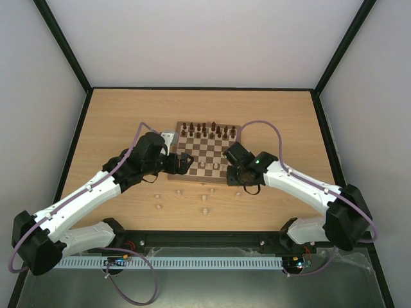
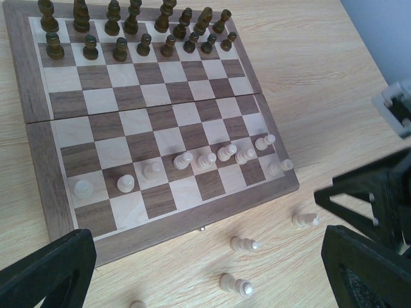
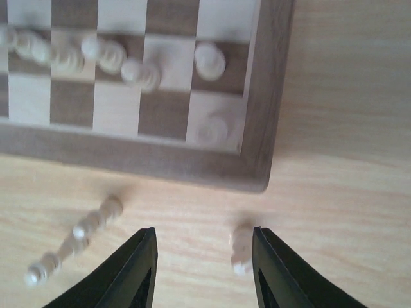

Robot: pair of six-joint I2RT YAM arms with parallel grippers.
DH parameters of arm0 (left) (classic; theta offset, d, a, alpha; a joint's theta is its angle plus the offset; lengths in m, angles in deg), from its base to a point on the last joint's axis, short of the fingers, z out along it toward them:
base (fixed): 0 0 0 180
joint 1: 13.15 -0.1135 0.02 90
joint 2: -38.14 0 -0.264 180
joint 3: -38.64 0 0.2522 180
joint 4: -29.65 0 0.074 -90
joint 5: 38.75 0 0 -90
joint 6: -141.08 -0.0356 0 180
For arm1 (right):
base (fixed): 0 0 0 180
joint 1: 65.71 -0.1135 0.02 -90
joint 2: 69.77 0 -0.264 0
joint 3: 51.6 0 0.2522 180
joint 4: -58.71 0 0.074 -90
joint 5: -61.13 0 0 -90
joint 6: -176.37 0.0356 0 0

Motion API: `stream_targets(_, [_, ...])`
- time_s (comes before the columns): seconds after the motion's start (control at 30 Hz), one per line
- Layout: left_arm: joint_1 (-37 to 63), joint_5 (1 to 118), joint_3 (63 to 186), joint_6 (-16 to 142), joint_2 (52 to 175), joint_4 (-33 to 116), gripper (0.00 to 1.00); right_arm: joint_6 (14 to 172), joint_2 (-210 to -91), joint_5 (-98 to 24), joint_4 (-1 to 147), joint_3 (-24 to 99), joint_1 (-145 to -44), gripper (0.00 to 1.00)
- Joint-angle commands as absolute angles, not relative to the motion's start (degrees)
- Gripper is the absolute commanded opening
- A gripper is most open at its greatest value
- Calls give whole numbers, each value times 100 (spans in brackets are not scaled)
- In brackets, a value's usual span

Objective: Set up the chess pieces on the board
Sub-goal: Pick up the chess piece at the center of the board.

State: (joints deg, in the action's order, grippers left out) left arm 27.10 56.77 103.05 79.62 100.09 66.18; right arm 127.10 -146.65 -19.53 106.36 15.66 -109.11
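Observation:
The board [image 1: 172,168] lies mid-table, with dark pieces along its far rows and a row of pale chess pieces [image 2: 207,160] near its front. More pale pieces [image 2: 244,244] lie loose on the table before it. My left gripper [image 2: 207,256] hangs wide open over the board's front edge, holding nothing. My right gripper [image 3: 204,234] is open just off the board's near right corner [image 3: 257,173]. A small pale piece [image 3: 240,251] stands on the table between its jaws, close to the right finger [image 3: 282,273]. In the top view that gripper [image 1: 239,185] sits at the board's front right.
Loose pale pieces [image 1: 205,209] are scattered on the tabletop between the board and the arm bases. Others [image 3: 96,221] lie left of my right gripper. The other arm's black gripper [image 2: 369,199] shows at the right of the left wrist view.

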Motion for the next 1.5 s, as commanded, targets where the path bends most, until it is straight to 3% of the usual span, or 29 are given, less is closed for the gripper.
stream_targets(0.0, [2741, 5728, 10294, 7964, 10027, 6655, 99, 13316, -14348, -1958, 11194, 1185, -11306, 41])
stream_targets(0.67, [2780, 5801, 10285, 7954, 10028, 6621, 99, 13543, -14816, -2032, 10656, 602, -11465, 44])
stream_targets(1.47, [2798, 5801, 10276, 7956, 10054, 6611, 99, 13465, -14886, -1981, 10658, 555, -11459, 10])
